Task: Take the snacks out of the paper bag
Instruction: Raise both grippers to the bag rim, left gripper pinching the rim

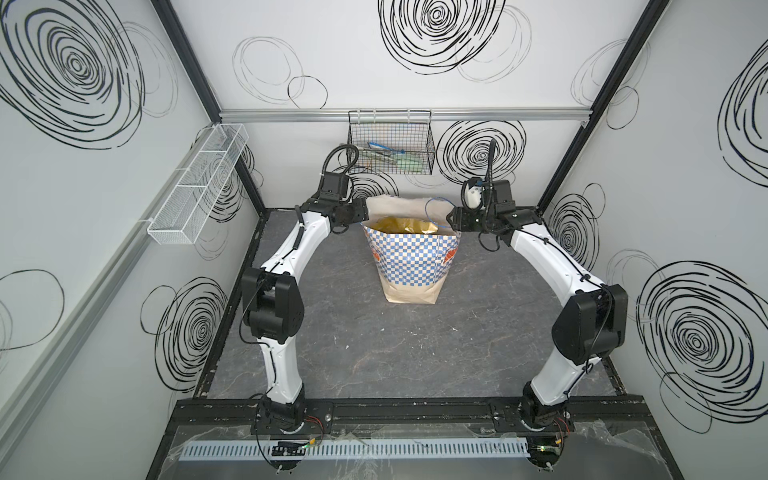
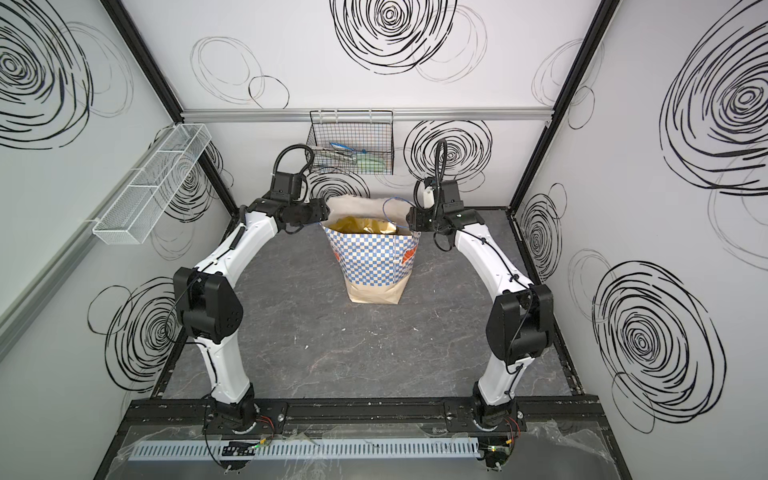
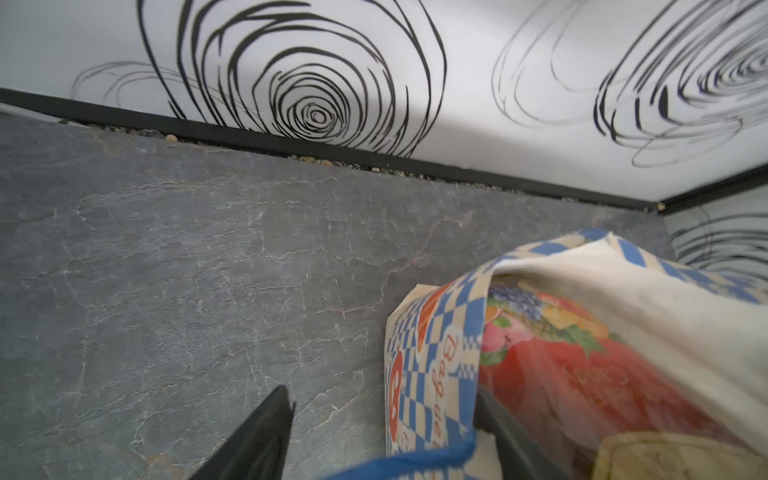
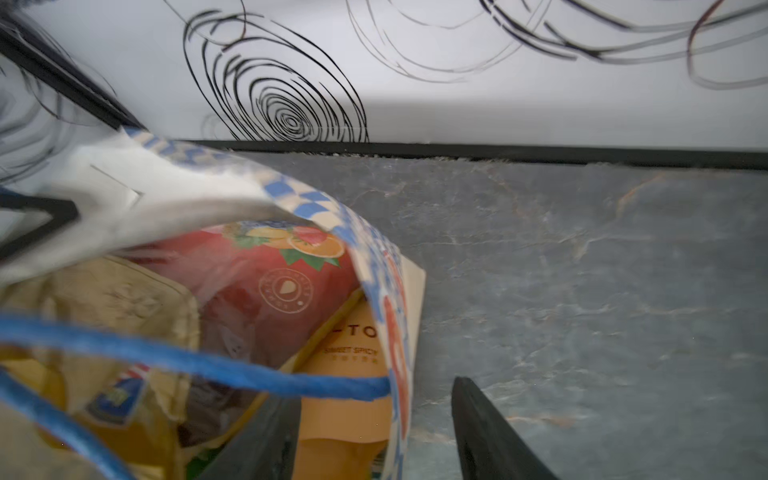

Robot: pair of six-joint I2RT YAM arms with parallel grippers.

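Note:
The paper bag (image 1: 409, 266) (image 2: 372, 266) stands upright at the middle back of the table, mouth open. Snacks fill it: a gold bag (image 1: 399, 226) on top, a red fruit-printed pouch (image 3: 582, 365) (image 4: 270, 282) and an orange pouch (image 4: 349, 353). My left gripper (image 1: 365, 212) (image 3: 380, 392) straddles the bag's left wall (image 3: 432, 374), one finger inside and one outside, jaws apart. At the opposite end of the rim my right gripper (image 1: 451, 218) (image 4: 372, 390) straddles the right wall (image 4: 395, 332) the same way. A blue cord handle (image 4: 208, 365) loops across the mouth.
A black wire basket (image 1: 390, 143) holding a few items hangs on the back wall just behind the bag. A white mesh basket (image 1: 199, 183) is fixed to the left wall. The grey table (image 1: 395, 353) stretches in front of the bag, between both arms.

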